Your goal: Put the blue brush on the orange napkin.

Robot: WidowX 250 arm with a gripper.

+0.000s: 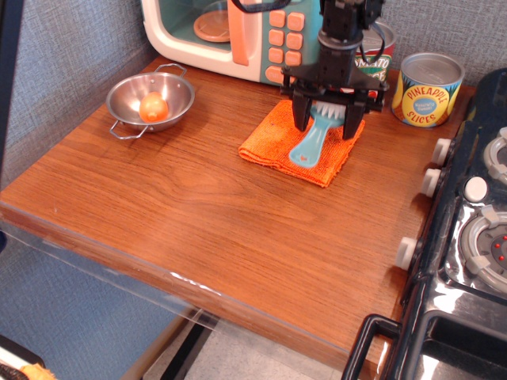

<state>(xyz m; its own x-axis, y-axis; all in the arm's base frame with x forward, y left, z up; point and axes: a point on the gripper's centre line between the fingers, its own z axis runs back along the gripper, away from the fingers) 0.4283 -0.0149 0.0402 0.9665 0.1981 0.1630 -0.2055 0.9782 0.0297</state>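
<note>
Bench [182,206]: brown wood-grain top, front edge running lower left to lower right. Black stove [467,237] butts against its right side, white knobs facing the bench.

Toy microwave [238,36] at the back edge, cream body, orange door handle and keypad.

Steel bowl [150,99] at back left, two wire handles, one orange ball [154,107] inside it.

Pineapple can [428,89] at back right, yellow label, upright. A second can [376,49] with a tomato label stands just left of it, partly hidden behind the arm.

Orange napkin [273,142]: lies flat in front of the microwave, between bowl and pineapple can, one corner pointing toward the front of the bench.

End effector [327,119]: black, pointing straight down over the rear half of the napkin. Fingers [302,113] stand either side of the brush head and are closed on it.

Blue brush [307,146]: white bristle head up between the fingers, handle slanting down and forward-left across the napkin. Handle end sits over the cloth, inside its outline; cannot tell whether it touches the cloth or hangs just above.
</note>
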